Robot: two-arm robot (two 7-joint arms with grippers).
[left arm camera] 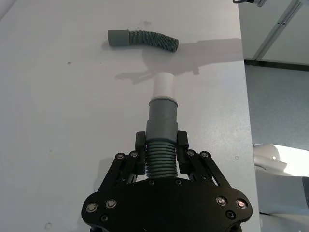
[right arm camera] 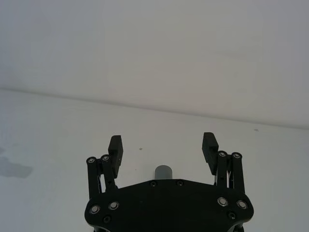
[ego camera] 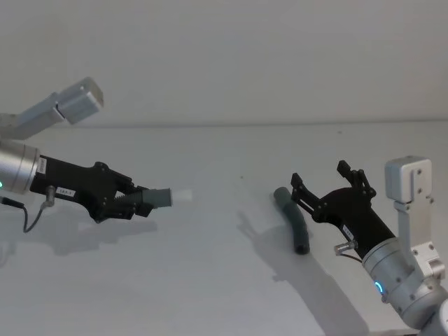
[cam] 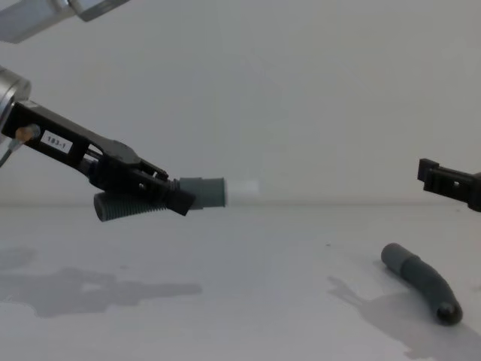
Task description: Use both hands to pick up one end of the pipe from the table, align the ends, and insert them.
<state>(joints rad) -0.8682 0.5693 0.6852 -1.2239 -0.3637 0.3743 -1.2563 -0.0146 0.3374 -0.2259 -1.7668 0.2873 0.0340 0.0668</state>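
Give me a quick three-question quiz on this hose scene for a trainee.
1. True or false: the left gripper holds the short hose above the table.
2. Fill in: the right gripper has its jaws ____.
3. The long hose is: A in the right gripper, B lying on the table, C joined to the short hose.
Key: 1 true; 2 open; 3 B.
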